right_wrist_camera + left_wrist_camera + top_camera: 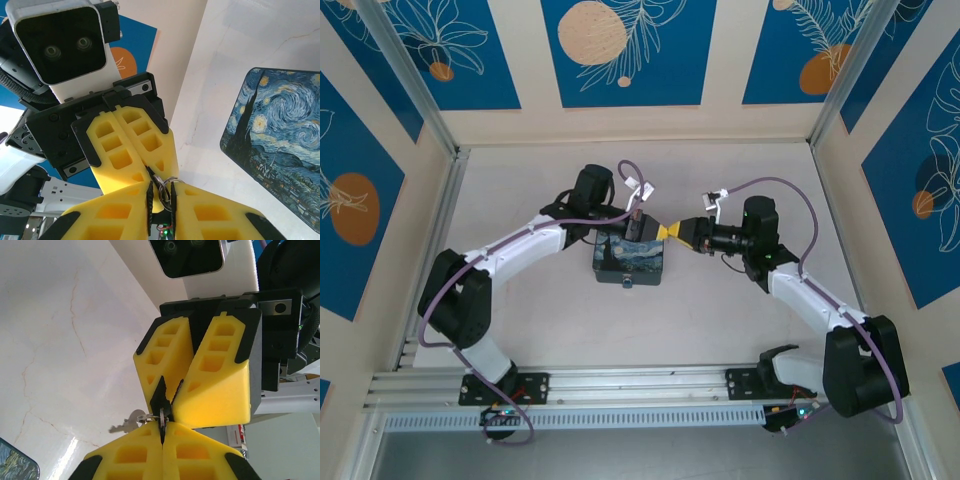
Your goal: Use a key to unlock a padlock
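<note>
Nearest of all, well in front of the box (pixel 630 262), a metal rail (pixel 620 385) carries both arm bases at the table's (pixel 740 320) front edge. Beyond the rail the printed night-sky box lies flat on the pale table, about midway between the two arms.

Just above the box's far right corner the two arms meet tip to tip. The left gripper (pixel 658 230) reaches in from the box's left side and the right gripper (pixel 674 232) from its right.

Seen from the left wrist, the left fingers (pixel 130 455) are pressed flat together, with no gap between them, and they pinch the thin dark key (pixel 162 431), which sticks up from between their tips. A small ring (pixel 145 416) hangs just beside that grip and carries a spare silver key (pixel 125 425) dangling free over the table.

Seen from the right wrist, the right fingers (pixel 115 215) are almost closed, with only a narrow slot left, and in that slot sits the little silvery key ring (pixel 162 192). Key and ring touch where the four tips come together, but how they engage is too small to tell.

Farther off, beyond the box, stand cream walls with blue leaf panels (pixel 620 50).
</note>
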Available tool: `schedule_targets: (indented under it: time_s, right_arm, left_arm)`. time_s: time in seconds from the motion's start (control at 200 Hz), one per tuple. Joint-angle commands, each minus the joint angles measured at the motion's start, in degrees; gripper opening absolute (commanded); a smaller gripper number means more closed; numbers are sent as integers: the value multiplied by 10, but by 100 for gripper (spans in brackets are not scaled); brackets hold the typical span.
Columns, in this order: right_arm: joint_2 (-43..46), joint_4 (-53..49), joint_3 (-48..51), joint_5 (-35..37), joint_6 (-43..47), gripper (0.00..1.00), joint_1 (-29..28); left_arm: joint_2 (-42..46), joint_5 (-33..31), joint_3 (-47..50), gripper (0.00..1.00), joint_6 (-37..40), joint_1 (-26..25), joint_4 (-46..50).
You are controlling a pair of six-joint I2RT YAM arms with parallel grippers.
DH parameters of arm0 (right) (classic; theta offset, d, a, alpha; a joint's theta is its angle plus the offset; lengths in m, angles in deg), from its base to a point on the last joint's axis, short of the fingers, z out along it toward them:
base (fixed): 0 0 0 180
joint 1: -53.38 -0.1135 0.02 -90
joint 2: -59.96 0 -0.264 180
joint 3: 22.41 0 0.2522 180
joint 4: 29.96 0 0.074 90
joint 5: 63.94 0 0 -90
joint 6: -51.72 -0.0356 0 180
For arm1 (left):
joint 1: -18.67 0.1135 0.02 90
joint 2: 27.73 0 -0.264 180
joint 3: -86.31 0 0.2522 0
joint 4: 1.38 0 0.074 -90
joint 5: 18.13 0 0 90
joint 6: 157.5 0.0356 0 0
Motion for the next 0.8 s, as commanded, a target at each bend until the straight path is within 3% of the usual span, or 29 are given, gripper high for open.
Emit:
schedule_targets:
  time_s: [0.0, 0.24, 0.43, 0.57, 0.795]
  right_arm:
    - [-9, 11, -17, -17, 0, 14, -8]
    - [-14, 13, -22, -18, 0, 0, -9]
    - [-14, 7, -22, -5, -1, 0, -10]
    - [-11, 3, -17, 9, -2, 0, -6]
    - [-1, -10, -12, 28, -2, 0, 6]
  left_arm:
    - [-9, 20, -8, 0, -2, 3, -21]
    - [-8, 25, -8, 0, -4, 3, -26]
    - [-9, 9, -6, 0, -8, 3, -25]
    - [-8, -11, 0, 9, -19, 4, -32]
    - [-6, -5, 6, 8, -22, 7, -39]
